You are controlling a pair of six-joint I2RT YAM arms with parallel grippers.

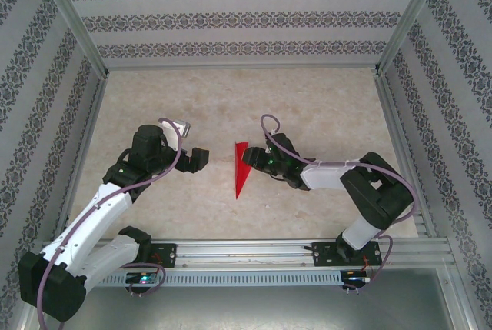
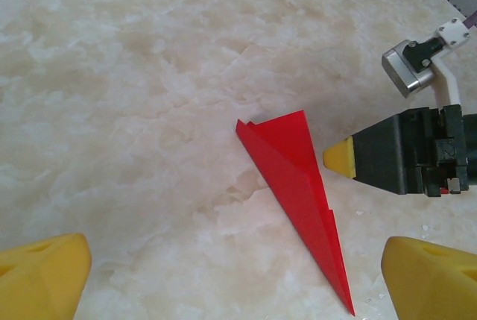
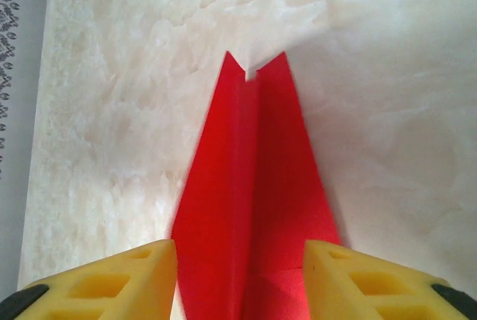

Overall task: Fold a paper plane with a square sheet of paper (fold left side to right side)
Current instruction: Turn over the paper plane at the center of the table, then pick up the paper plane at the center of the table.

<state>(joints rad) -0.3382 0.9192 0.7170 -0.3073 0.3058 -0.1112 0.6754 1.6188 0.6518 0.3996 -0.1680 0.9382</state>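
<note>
1. Pale marble-patterned table (image 1: 323, 107) beneath both my arms.
2. My right gripper (image 3: 240, 279): fingers spread, the paper plane (image 3: 250, 186) lying flat between them.
3. My left gripper (image 2: 237, 275): fingers wide apart, the plane just ahead.

Pale cream marble-pattern worktop (image 1: 323, 107), matte, spreads under and all round left gripper (image 1: 197, 160) and right gripper (image 1: 249, 156). Back wall (image 1: 246, 18) well beyond both grippers: white, horizontal bands of dark ornamental print. Left side wall (image 1: 34, 84) outboard of left gripper, right side wall (image 1: 457, 84) outboard of right gripper: same banded print. Aluminium corner posts (image 1: 73, 22) where side walls meet back wall. Aluminium rail (image 1: 254, 251) along near edge of worktop, behind both grippers. Grey sheet (image 1: 269, 303) nearer still. Light even, diffuse; shadows faint.
</note>
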